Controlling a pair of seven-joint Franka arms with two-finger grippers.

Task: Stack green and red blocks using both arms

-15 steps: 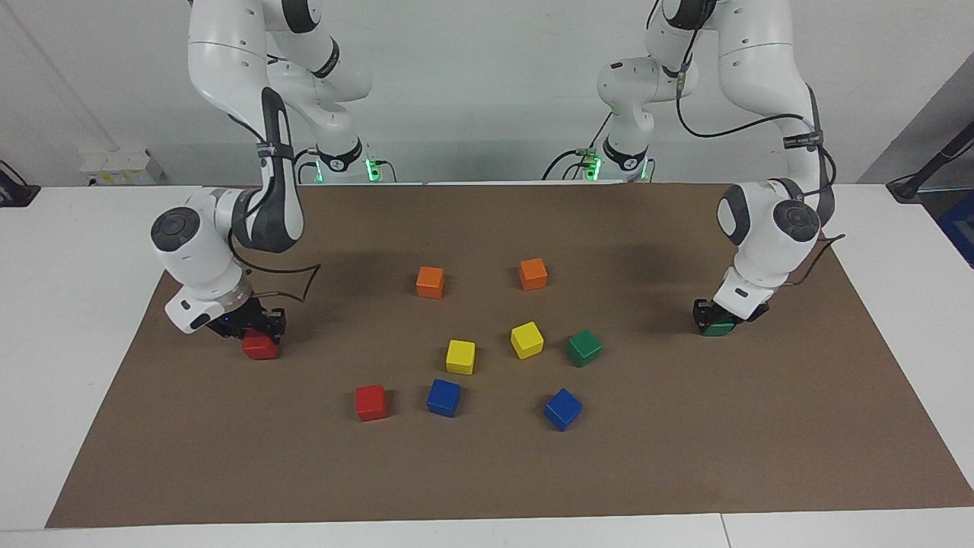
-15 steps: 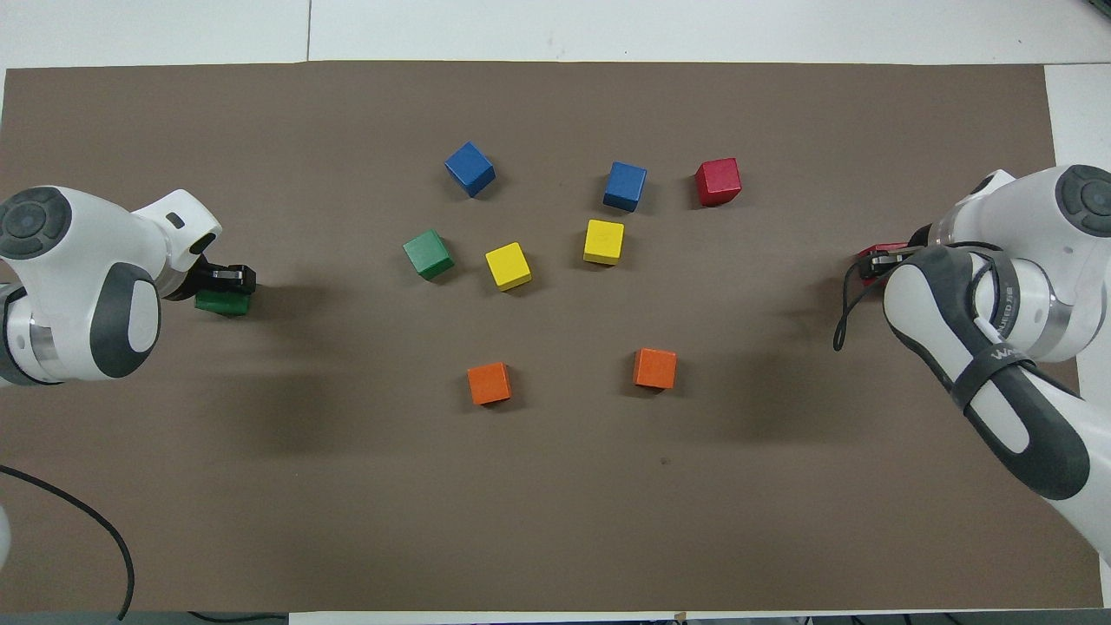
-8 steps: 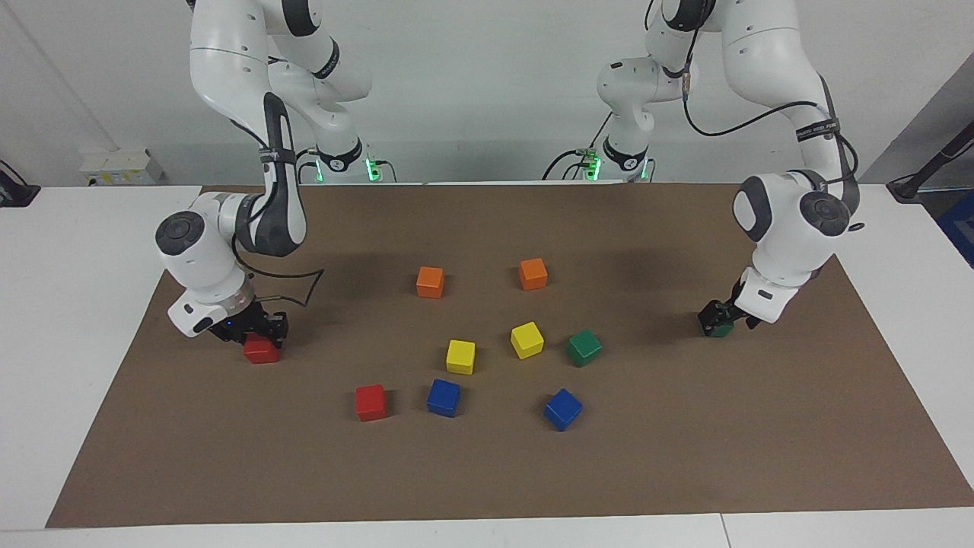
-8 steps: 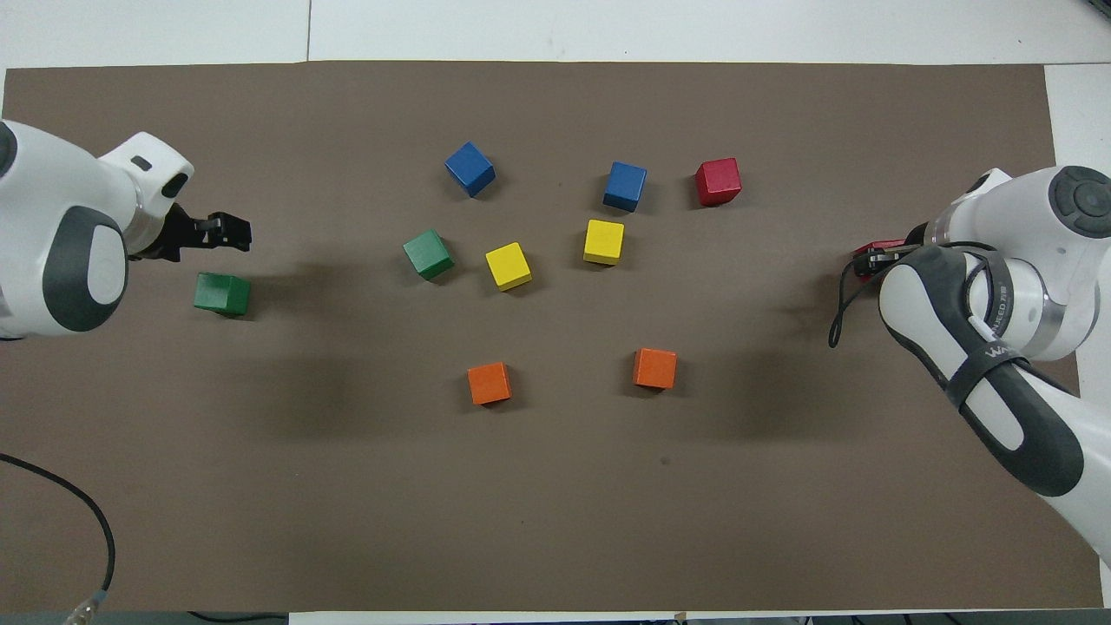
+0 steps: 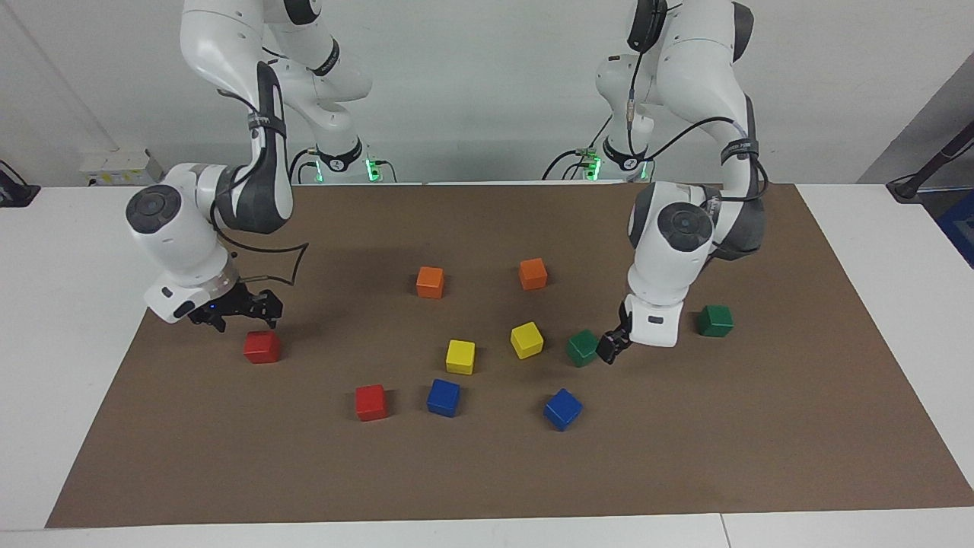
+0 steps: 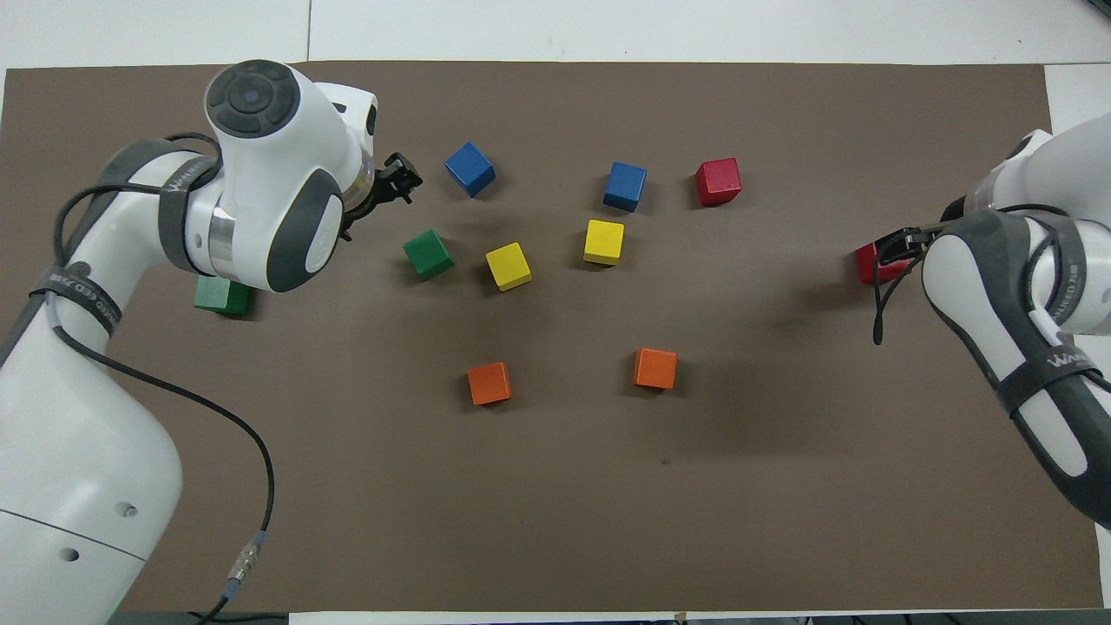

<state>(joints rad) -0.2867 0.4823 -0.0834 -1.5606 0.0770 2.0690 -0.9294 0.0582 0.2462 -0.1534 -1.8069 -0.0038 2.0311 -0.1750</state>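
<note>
One green block (image 5: pixel 583 348) lies near the table's middle beside a yellow block; it also shows in the overhead view (image 6: pixel 427 253). The other green block (image 5: pixel 715 320) lies alone toward the left arm's end, half hidden under the arm in the overhead view (image 6: pixel 217 297). My left gripper (image 5: pixel 611 348) is open and empty, just beside the middle green block (image 6: pixel 397 178). One red block (image 5: pixel 262 346) lies toward the right arm's end (image 6: pixel 868 263). My right gripper (image 5: pixel 236 310) is open, raised just over it (image 6: pixel 903 243). The second red block (image 5: pixel 370 402) lies farther out (image 6: pixel 718 180).
Two orange blocks (image 5: pixel 430 281) (image 5: pixel 533 273) lie nearer to the robots. Two yellow blocks (image 5: pixel 460 356) (image 5: pixel 526 339) and two blue blocks (image 5: pixel 444 397) (image 5: pixel 563 409) sit around the middle. All lie on a brown mat (image 5: pixel 487 472) over a white table.
My left gripper let go of the outer green block and swung over to the middle green block. My right gripper let go of the red block and rose off it.
</note>
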